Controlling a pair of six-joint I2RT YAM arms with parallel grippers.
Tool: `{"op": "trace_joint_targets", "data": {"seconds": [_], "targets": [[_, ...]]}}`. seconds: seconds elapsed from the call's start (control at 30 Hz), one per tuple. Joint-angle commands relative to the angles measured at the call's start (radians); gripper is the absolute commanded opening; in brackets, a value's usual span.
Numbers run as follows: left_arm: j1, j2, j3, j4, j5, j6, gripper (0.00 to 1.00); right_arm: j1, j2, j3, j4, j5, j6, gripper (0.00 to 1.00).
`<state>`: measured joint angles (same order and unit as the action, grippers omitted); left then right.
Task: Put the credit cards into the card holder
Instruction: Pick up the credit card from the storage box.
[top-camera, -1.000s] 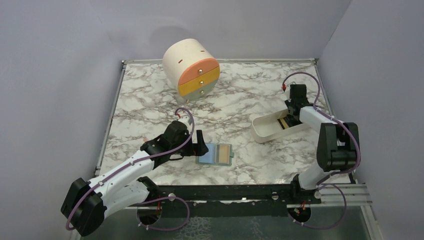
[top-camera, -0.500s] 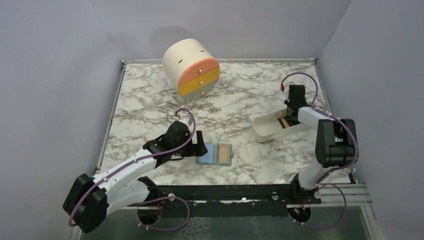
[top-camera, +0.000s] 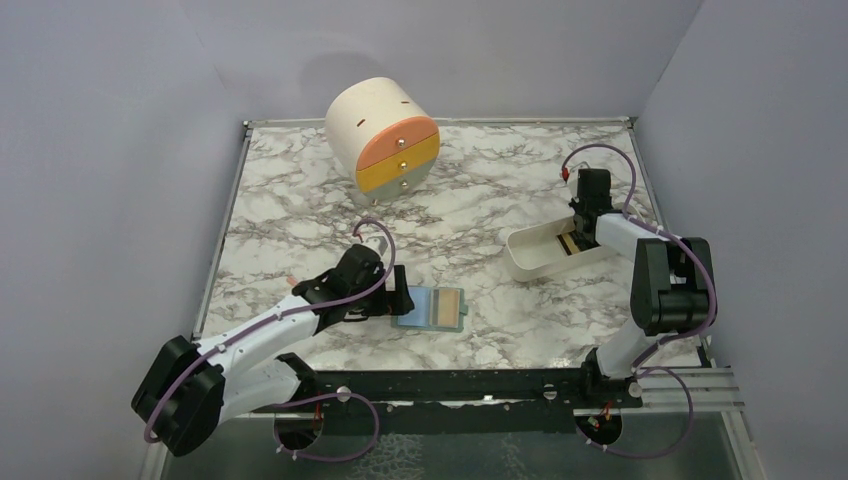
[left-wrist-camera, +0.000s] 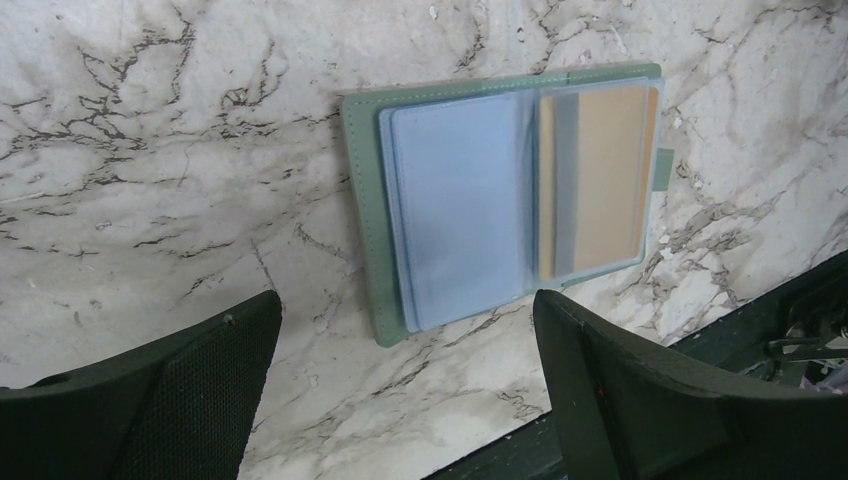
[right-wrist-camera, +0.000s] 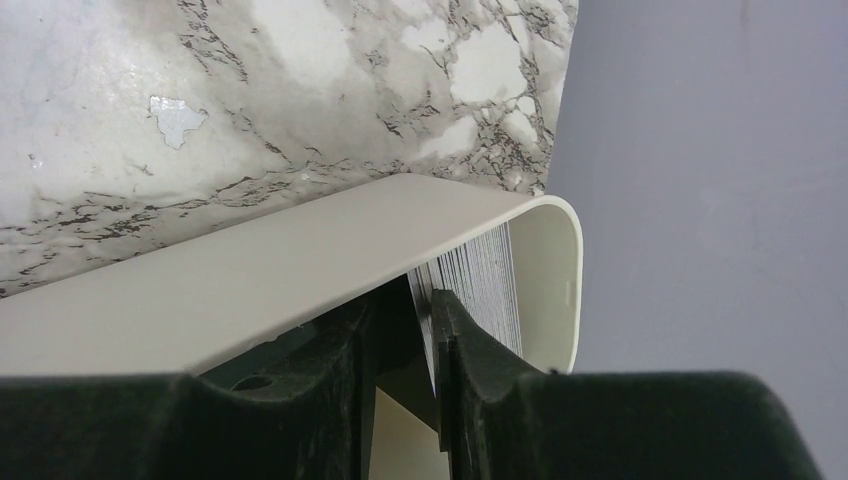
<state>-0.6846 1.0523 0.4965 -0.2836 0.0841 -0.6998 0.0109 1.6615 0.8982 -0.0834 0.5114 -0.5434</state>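
The card holder (top-camera: 432, 308) is a sage-green wallet lying open near the table's front edge. In the left wrist view the card holder (left-wrist-camera: 372, 250) shows pale blue sleeves, and a tan-orange card (left-wrist-camera: 600, 180) sits in its right sleeve. My left gripper (top-camera: 398, 299) is open and empty just left of the wallet; in its own view it (left-wrist-camera: 410, 400) hovers low on the near side. My right gripper (top-camera: 577, 238) is down inside the white tray (top-camera: 530, 262), over more cards (top-camera: 567, 243). Its jaws (right-wrist-camera: 405, 350) are a narrow gap apart, with a thin dark card edge (right-wrist-camera: 428, 325) against the right finger.
A cream cylinder with orange, yellow and grey drawers (top-camera: 385, 140) stands at the back centre. The tray's near wall (right-wrist-camera: 250, 290) fills much of the right wrist view. Purple walls enclose the table. The black front rail (top-camera: 450, 385) runs along the near edge.
My left arm has dropped lower and slid slightly nearer beside the wallet. My right gripper shifted a little to the left in the tray, then held still.
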Motion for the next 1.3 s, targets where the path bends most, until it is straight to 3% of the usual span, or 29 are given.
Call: {"op": "trace_joint_targets", "data": {"seconds": [0.0, 0.13, 0.6, 1.0, 1.13, 1.27], "targets": [[0.007, 0.007, -0.031, 0.03, -0.056, -0.002, 0.99, -0.013, -0.03, 0.032, 0.036, 0.027, 0.001, 0.24], [0.012, 0.029, -0.049, 0.064, -0.084, -0.014, 0.99, -0.013, -0.047, 0.052, -0.002, -0.003, 0.021, 0.19], [0.013, 0.083, -0.074, 0.18, 0.067, -0.014, 0.92, -0.011, -0.152, 0.075, -0.215, -0.166, 0.121, 0.01], [0.013, 0.052, -0.149, 0.377, 0.27, -0.12, 0.8, 0.015, -0.335, 0.171, -0.402, -0.298, 0.274, 0.01], [0.012, 0.023, -0.177, 0.439, 0.297, -0.18, 0.75, 0.065, -0.397, 0.202, -0.447, -0.348, 0.339, 0.01], [0.011, -0.027, -0.195, 0.486, 0.304, -0.214, 0.74, 0.21, -0.432, 0.22, -0.494, -0.313, 0.408, 0.01]]}}
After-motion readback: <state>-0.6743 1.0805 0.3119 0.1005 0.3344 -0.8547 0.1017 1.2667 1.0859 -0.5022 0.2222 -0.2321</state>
